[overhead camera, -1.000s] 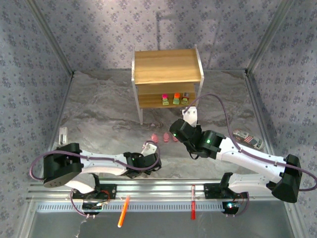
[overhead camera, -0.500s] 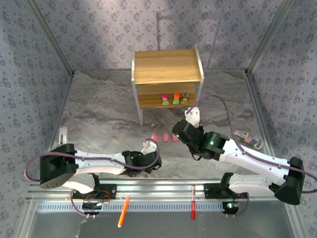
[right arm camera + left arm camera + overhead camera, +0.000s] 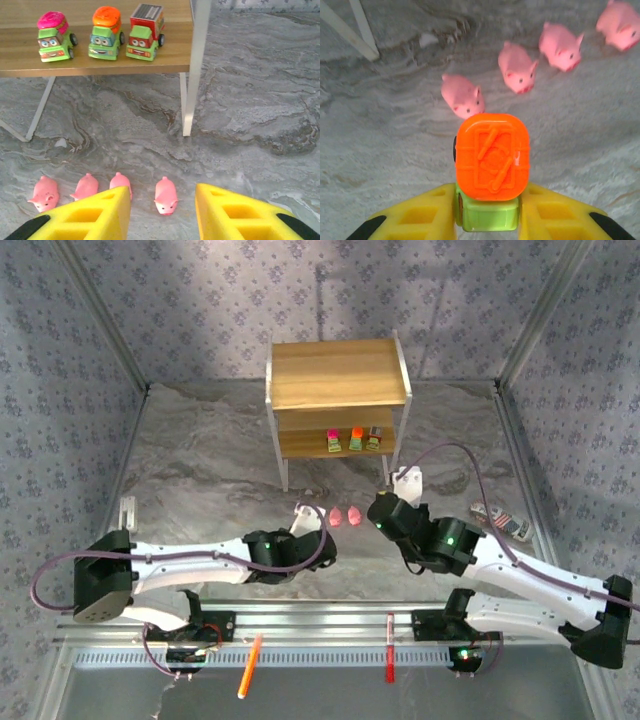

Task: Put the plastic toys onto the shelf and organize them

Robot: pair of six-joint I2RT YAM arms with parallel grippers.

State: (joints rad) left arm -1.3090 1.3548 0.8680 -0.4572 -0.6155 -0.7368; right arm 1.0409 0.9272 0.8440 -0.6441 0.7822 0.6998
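Left wrist view: my left claw (image 3: 487, 220) is clenched on a truck (image 3: 492, 157). Its fingers (image 3: 420, 217) pinch the green body, so the orange top faces the lens. I judge this side grip leaves the wheels free for setting it down flat. Beyond it, four pigs (image 3: 518, 67) lie on the table (image 3: 395, 150) in a loose row running from mid-frame to the upper right.

My right claw (image 3: 162, 215) hangs released and empty, jaws apart. One of the pigs shows between them, low in its frame. The shelf (image 3: 100, 67) stands across the top of that frame. Three trucks (image 3: 106, 32) sit side by side on its lower board, upper left, facing out, with magenta, orange and grey tops. I'd guess the held one belongs beside them.

The orange top carries a raised pattern but no letters, and I can read no brand anywhere.
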